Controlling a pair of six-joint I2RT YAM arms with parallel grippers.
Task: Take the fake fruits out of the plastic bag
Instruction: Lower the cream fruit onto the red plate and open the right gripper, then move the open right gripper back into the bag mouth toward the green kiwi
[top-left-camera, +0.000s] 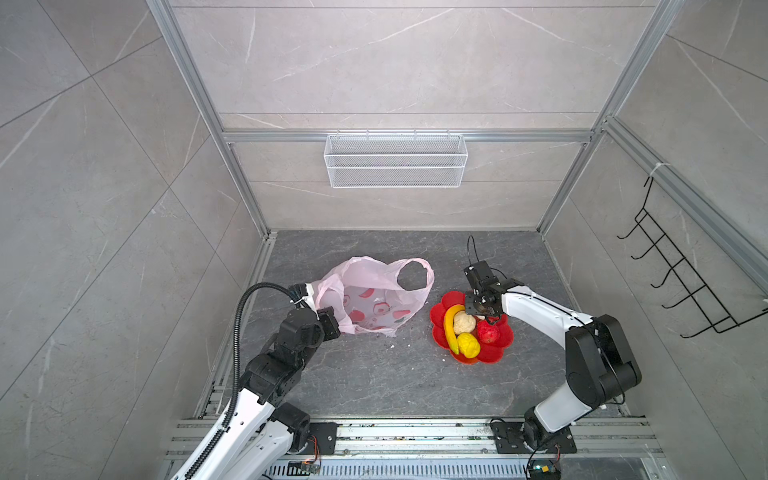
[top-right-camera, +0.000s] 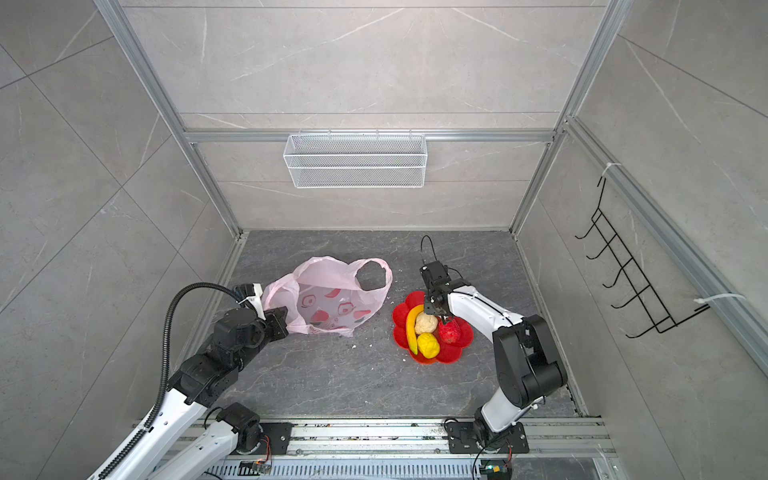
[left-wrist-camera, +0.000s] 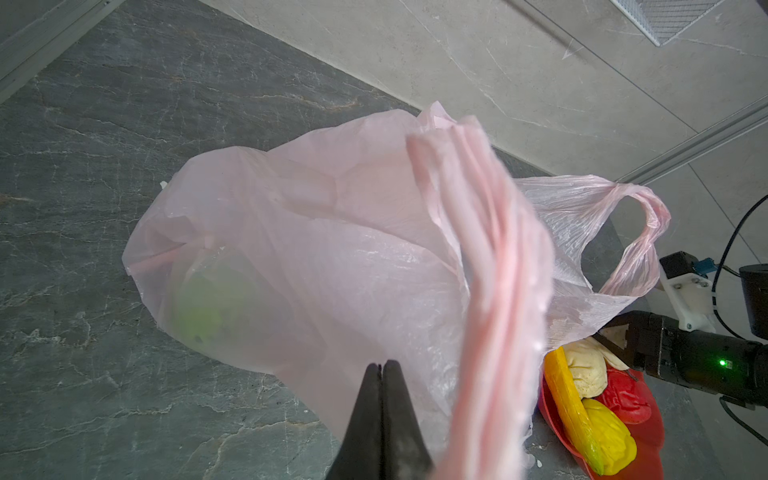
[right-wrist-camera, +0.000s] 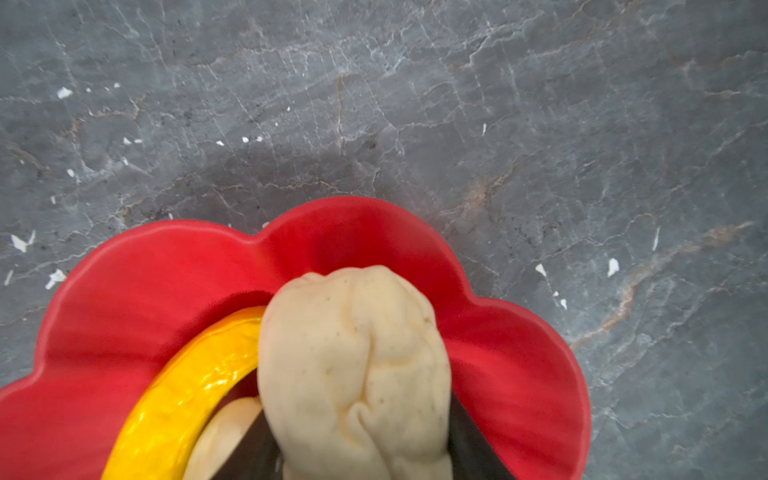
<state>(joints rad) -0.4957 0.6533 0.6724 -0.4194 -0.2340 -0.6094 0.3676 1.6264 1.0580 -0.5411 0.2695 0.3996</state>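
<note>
The pale-pink plastic bag (top-left-camera: 374, 299) (top-right-camera: 332, 299) lies on the dark floor with its mouth held open. My left gripper (left-wrist-camera: 381, 366) (top-left-camera: 329, 322) is shut at the bag's left edge. One handle (left-wrist-camera: 490, 270) runs taut along its fingers. A green ball (left-wrist-camera: 203, 307) shows through the film inside the bag. My right gripper (right-wrist-camera: 357, 424) (top-left-camera: 484, 316) is shut on a beige lumpy piece (right-wrist-camera: 353, 353) just over the red dish (top-left-camera: 496, 353). In the dish lie the banana (top-left-camera: 449, 328), another beige piece (top-left-camera: 464, 323), the yellow lumpy fruit (top-left-camera: 468, 345) and the red fruit (top-left-camera: 488, 331).
A white wire basket (top-left-camera: 395, 160) hangs on the back wall and a black hook rack (top-left-camera: 685, 282) on the right wall. White crumbs (top-left-camera: 390, 345) dot the floor between bag and dish. Aluminium rails frame the floor.
</note>
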